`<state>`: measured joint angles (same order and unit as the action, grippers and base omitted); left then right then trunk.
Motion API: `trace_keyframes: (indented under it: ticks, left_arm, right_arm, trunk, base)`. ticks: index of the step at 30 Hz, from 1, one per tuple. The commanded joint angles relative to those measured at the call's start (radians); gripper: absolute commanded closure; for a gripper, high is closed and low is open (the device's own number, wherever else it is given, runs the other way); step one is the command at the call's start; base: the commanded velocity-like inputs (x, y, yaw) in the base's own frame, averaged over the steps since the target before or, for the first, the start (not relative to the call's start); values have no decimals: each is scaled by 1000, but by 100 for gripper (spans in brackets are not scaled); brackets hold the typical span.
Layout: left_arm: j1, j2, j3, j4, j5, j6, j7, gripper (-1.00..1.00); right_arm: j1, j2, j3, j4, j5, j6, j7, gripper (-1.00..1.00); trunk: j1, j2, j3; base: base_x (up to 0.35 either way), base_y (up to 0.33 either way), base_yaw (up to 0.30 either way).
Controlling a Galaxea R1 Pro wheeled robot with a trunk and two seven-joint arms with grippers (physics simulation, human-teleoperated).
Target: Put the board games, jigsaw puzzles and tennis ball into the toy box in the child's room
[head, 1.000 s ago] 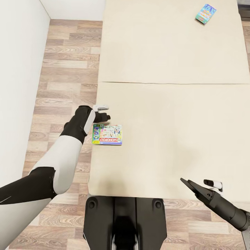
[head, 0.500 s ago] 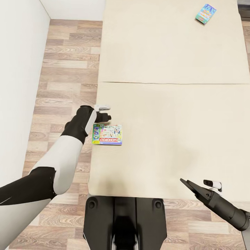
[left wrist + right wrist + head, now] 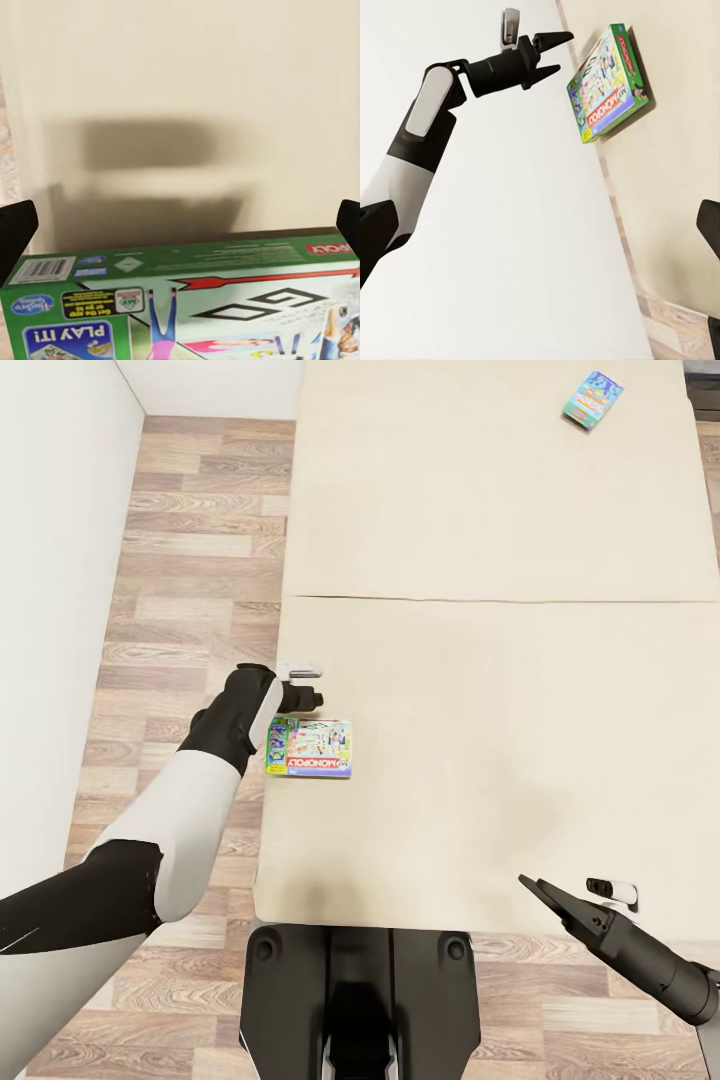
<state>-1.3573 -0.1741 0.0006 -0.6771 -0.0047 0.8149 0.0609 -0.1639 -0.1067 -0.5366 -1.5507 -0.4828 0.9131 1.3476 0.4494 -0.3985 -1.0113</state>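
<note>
Green-edged Monopoly box (image 3: 309,748) with red logo on beige mattress (image 3: 500,760); far box (image 3: 593,400) blue.

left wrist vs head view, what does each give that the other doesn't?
Left wrist alone: close detail on the Monopoly box, namely a barcode, a "PLAY IT!" panel, its green side wall, and its shadow on the mattress.

Head alone: the blue board game far up the bed, the wood-plank floor, the white wall, the right gripper, and the left gripper open by the box's far edge.

Both: the Monopoly box lying flat on the beige mattress.
</note>
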Motion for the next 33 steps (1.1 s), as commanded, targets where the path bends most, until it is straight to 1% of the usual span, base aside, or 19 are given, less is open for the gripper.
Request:
trace_keyframes:
  ticks: [1,26,33]
  left_arm:
    - [0,0,-1,-1,0,4,3,-100]
    - [0,0,-3,2,-3,2,2,-100]
    - [0,0,-3,2,-3,2,2,-100]
  right_arm:
    - [0,0,0,0,-3,7,1,-100]
    - [0,-1,0,0,-2,8,-3,-100]
    - [0,-2,0,0,-2,8,-2,-100]
  trunk:
    - [1,-2,-1]
    - [1,-2,-1]
    - [1,-2,-7]
  base:
    - [0,0,0]
    - [0,0,0]
    - [0,0,0]
